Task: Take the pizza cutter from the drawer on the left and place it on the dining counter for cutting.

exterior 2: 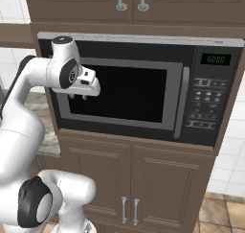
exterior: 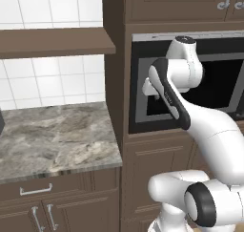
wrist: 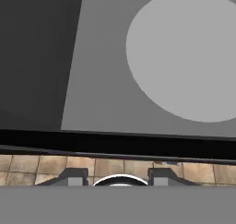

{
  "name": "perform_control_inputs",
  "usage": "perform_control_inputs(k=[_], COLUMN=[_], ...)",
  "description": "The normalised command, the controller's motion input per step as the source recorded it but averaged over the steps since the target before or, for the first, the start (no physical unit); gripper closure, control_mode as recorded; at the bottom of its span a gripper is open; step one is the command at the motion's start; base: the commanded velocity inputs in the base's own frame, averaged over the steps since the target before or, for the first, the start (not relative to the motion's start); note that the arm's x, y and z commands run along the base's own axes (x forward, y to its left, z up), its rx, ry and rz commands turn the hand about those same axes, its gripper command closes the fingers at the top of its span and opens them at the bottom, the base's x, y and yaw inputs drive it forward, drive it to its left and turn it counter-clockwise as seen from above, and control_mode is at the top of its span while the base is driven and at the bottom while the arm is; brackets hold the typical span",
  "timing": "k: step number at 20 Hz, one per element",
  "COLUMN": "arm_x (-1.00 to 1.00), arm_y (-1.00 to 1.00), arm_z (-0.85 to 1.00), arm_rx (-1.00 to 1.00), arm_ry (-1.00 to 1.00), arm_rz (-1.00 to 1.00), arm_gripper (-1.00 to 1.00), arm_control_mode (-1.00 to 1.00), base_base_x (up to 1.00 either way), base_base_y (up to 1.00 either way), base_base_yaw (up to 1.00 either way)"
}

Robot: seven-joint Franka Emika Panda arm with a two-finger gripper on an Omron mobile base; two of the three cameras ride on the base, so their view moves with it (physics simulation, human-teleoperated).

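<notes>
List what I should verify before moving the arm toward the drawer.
1. Gripper free: ok. Fingers stand apart, and nothing hangs between them in the right base view.
2. Drawer open: not ok. Its front sits shut under the worktop.
3. Gripper at the drawer handle: not ok. It hangs in front of the microwave door, above and to the right of the drawer.
4. Microwave door shut, out of the arm's way: ok.
5. Cutter located: cannot tell with the drawer shut.
</notes>
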Motion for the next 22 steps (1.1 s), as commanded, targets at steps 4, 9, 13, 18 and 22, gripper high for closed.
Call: perform_control_inputs(k=[4,9,13,18,22], arm_x=[-0.52,-1.0,-1.0,-0.25,-0.47], arm_y=[0.4,1.0,1.0,1.0,1.0], arm_z=[-0.02,-0.48,-0.63,-0.94,-1.0], arm_rx=[0.0,0.0,0.0,-0.19,-0.09], arm_ry=[0.09,0.14,0.16,-0.06,-0.03], arm_rz=[0.0,0.0,0.1,0.49,0.74], arm_gripper=[-1.0,-1.0,-1.0,-1.0,-1.0], arm_control_mode=[-1.0,-1.0,-1.0,-1.0,-1.0], base_base_x=[0.0,0.0,0.0,0.0,0.0], base_base_y=[0.0,0.0,0.0,0.0,0.0], base_base_yaw=[0.0,0.0,0.0,0.0,0.0])
